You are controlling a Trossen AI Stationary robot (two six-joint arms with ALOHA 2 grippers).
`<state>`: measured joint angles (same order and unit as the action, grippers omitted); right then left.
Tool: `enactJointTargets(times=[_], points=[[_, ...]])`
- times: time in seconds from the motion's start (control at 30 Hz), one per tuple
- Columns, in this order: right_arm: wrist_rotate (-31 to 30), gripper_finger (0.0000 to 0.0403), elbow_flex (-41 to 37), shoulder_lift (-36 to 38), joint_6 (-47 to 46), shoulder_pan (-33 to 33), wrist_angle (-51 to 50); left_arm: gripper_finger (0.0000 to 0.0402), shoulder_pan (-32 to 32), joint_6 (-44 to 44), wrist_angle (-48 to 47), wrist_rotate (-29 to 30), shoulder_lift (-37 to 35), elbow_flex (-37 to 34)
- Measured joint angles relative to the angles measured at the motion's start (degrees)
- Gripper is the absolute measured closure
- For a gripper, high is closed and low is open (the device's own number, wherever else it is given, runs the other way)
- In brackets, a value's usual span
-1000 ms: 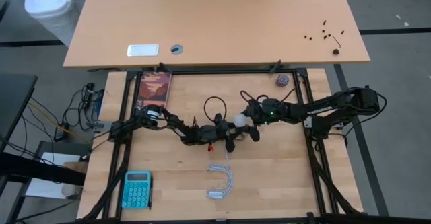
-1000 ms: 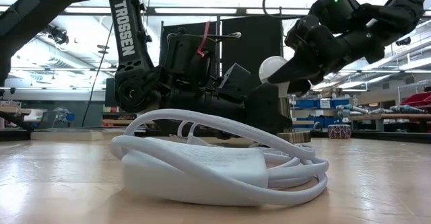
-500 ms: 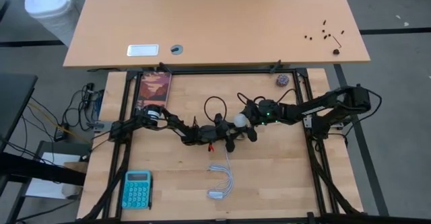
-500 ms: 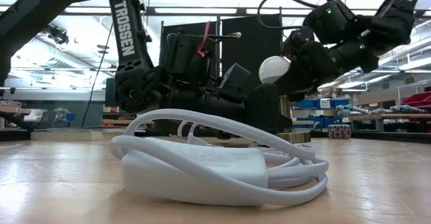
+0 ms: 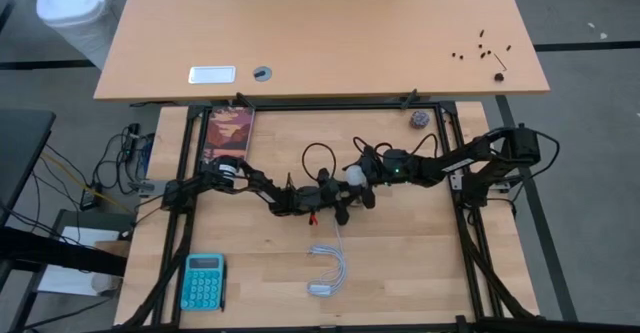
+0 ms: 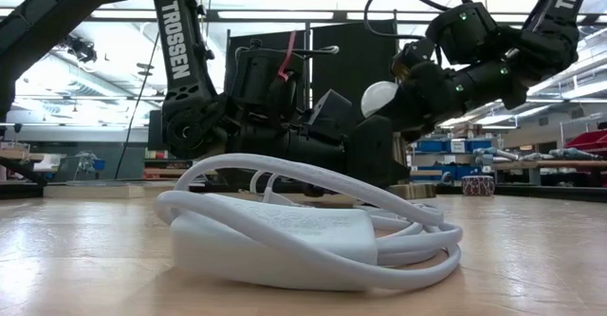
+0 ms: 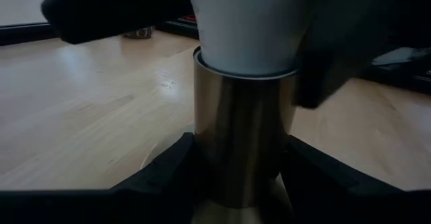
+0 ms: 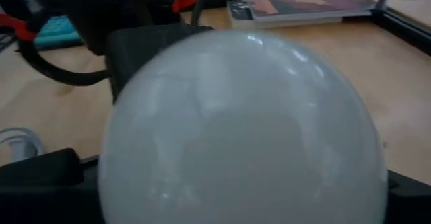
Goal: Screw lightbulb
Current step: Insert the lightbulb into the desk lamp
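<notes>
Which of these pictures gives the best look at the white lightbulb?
The right wrist view: the lightbulb fills it. The left wrist view shows only its neck in the metal socket; the high and low views show a small white blob.

The bulb (image 8: 242,130) is smooth, milky white with a soft sheen; its socket (image 7: 244,136) is polished brassy metal. The desk (image 5: 400,263) is pale wood with a sheen. The cord (image 6: 313,231) is glossy white plastic. Both tools look matt black plastic.
</notes>
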<state>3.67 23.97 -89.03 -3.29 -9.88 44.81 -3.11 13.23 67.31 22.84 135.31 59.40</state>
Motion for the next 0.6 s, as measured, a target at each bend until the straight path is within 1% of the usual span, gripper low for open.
enactJointTargets(times=[0.17, 0.23, 0.3, 0.37, 0.43, 0.53, 0.6], points=[[-1.3, 0.0096, 0.0, 0.0, -2.4, 0.0, -0.6, 0.0203, 0.0, 0.5, -0.2, 1.0, 0.0, 0.0], [-0.3, 0.0096, 0.0, 0.2, -3.4, -0.1, -1.9, 0.0203, 0.0, 0.6, -0.5, 1.0, 0.0, 0.0], [2.3, 0.0096, 0.1, 1.2, -3.6, -0.6, -5.6, 0.0203, 0.0, 0.5, -0.6, 1.0, 0.0, 0.0], [5.9, 0.0096, 1.5, 2.9, -3.4, -1.4, -12.8, 0.0203, 0.0, 0.1, -0.7, 1.0, 0.0, 0.0], [8.4, 0.0095, 4.6, 4.7, -2.4, -2.1, -23.2, 0.0203, 0.0, 0.1, -0.7, 1.0, 0.0, 0.0], [11.7, 0.0089, 11.3, 6.2, 1.3, -2.9, -39.5, 0.0203, 0.0, 0.1, -0.6, 1.0, 0.0, 0.0], [12.3, 0.0083, 16.4, 6.5, 5.0, -3.0, -49.4, 0.0203, 0.0, 0.2, -0.4, 1.0, 0.0, 0.0]])
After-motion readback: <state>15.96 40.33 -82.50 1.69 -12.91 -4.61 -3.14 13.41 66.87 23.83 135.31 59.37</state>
